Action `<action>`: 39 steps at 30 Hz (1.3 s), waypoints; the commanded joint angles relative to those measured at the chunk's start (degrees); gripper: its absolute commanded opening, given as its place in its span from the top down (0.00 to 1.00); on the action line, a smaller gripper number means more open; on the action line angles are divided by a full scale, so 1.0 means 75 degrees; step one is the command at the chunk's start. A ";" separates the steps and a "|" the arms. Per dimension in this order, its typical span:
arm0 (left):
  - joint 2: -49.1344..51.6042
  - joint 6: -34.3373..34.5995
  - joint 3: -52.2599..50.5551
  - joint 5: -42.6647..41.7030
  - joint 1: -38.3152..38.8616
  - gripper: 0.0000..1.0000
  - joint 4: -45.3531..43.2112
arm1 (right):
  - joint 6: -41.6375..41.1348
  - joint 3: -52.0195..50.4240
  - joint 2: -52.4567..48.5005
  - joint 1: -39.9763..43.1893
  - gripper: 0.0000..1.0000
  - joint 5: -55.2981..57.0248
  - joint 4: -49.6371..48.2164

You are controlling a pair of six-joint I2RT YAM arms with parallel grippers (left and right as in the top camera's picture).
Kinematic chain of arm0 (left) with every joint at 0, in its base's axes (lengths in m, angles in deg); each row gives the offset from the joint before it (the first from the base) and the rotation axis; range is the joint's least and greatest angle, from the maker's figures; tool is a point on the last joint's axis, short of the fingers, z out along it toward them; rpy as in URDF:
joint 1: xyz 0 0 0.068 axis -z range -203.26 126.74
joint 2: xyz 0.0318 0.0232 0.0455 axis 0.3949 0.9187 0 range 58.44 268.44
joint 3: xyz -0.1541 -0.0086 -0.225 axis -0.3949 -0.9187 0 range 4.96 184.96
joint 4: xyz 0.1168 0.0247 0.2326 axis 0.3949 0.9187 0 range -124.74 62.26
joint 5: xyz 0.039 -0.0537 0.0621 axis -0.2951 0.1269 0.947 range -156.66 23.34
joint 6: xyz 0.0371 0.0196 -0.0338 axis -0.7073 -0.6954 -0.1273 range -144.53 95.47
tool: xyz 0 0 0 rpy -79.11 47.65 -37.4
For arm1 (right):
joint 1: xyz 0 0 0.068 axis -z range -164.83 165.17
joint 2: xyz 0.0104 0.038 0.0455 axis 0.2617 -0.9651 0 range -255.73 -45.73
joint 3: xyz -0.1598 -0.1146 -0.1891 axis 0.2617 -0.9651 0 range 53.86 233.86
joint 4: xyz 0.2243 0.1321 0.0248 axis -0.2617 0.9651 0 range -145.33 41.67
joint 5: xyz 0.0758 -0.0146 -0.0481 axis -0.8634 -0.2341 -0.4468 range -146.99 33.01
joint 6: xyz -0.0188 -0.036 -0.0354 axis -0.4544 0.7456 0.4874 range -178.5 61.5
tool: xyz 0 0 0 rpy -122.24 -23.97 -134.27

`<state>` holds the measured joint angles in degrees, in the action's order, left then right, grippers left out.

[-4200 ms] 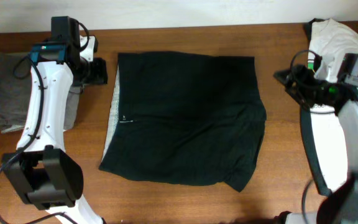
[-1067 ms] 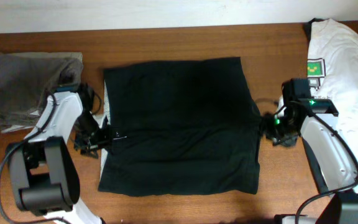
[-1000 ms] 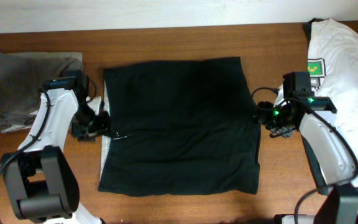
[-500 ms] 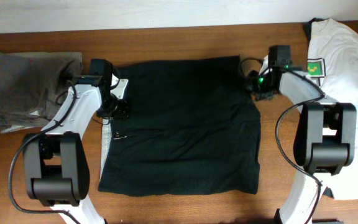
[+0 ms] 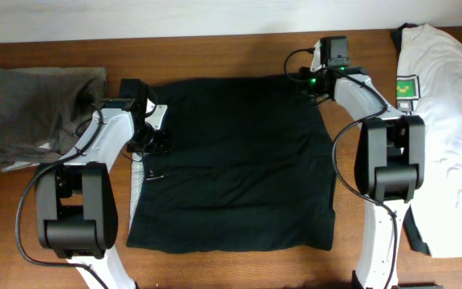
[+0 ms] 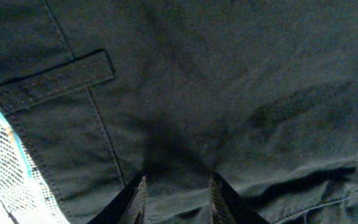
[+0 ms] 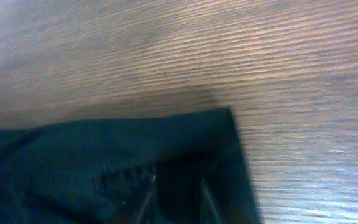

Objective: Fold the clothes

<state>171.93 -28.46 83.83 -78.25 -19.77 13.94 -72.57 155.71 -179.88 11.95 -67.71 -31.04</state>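
Overhead, we see the black shorts (image 5: 235,160) flat on the table (image 5: 215,48), an arm at each upper side; left wrist shows our left jaws parted on the cloth, gripping nothing; right wrist, blurred, shows right jaws parted over the corner, where a shallow bite could slip off.

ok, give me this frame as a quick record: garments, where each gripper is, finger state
shorts: black, spread flat on the table
grey garment: bunched, left end
T-shirt: white, right end
left gripper: over shorts' waistband side, fingers apart
right gripper: over shorts' upper right corner in overhead view, fingers apart, view blurred
fold: none visible
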 commanded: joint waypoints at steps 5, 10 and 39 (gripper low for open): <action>0.0067 -0.0125 0.0017 0.0003 0.0029 0.67 0.0131 | -0.1373 0.0064 -0.0221 0.0137 0.86 -0.0551 -0.2766; 0.0067 -0.0131 0.0020 0.0009 0.0029 0.55 0.0172 | -0.0242 0.0341 0.0539 0.0746 0.30 -0.0810 -0.0991; 0.0326 -0.0032 0.0554 -0.0924 0.0175 0.53 -0.0618 | -0.0198 -0.3850 0.4176 0.2597 0.66 0.0682 0.5421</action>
<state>171.98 -30.34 87.27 -79.89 -19.51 8.04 -75.82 124.19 -151.90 30.81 -60.47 7.54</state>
